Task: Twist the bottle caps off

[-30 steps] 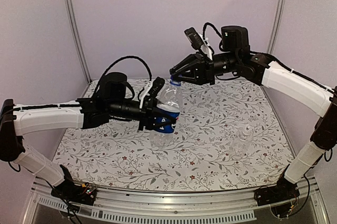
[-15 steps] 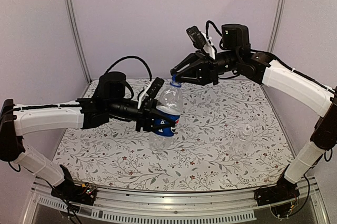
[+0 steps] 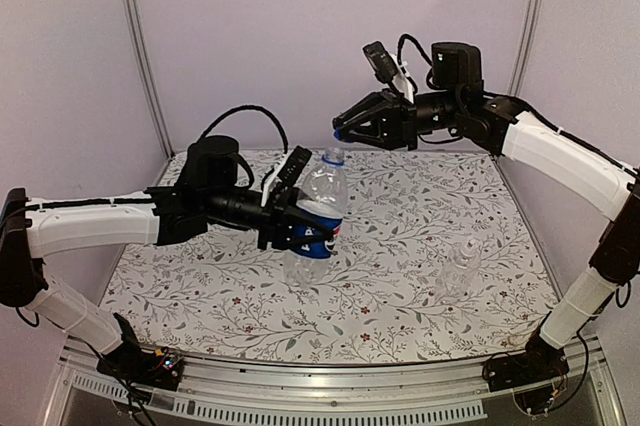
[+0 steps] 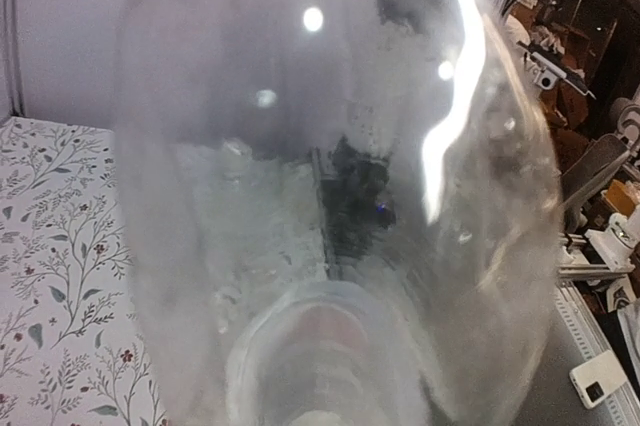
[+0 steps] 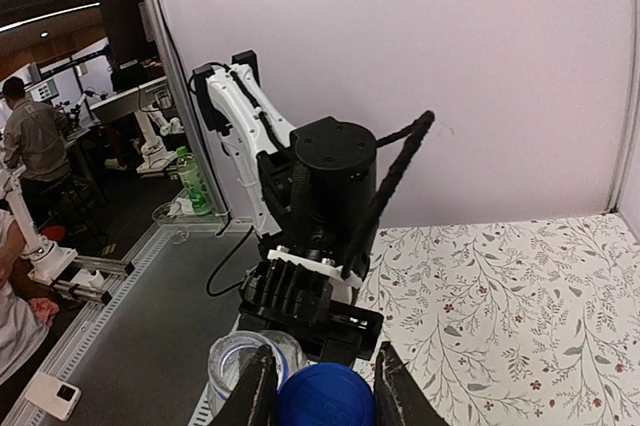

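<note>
— Blue cap (image 5: 325, 398): where does it sit?
— Pinched between the fingers of the right gripper (image 3: 345, 133), which press on its sides. It hangs clear of the neck, up and toward the right arm's side.
— And the bottle it belongs to?
— The labelled bottle (image 3: 318, 196) is gripped by the left gripper (image 3: 300, 229), fingers clamped round the dark label, over the middle of the table (image 3: 200, 296). Its long axis stands near upright. The right wrist view looks down on its open mouth (image 5: 238, 366), just below and beside the cap.
— So that one looks done. What of the other?
— The unlabelled bottle (image 3: 458, 271) stands upright on the table at the right side, well apart from both grippers. Its cap is too pale to make out.
— Which arm is nearer?
— The right, I judge. The bottle lies below its gripper and toward its base. Both grippers are full, though, so the cap likely needs setting down before that neck can be approached from above.
</note>
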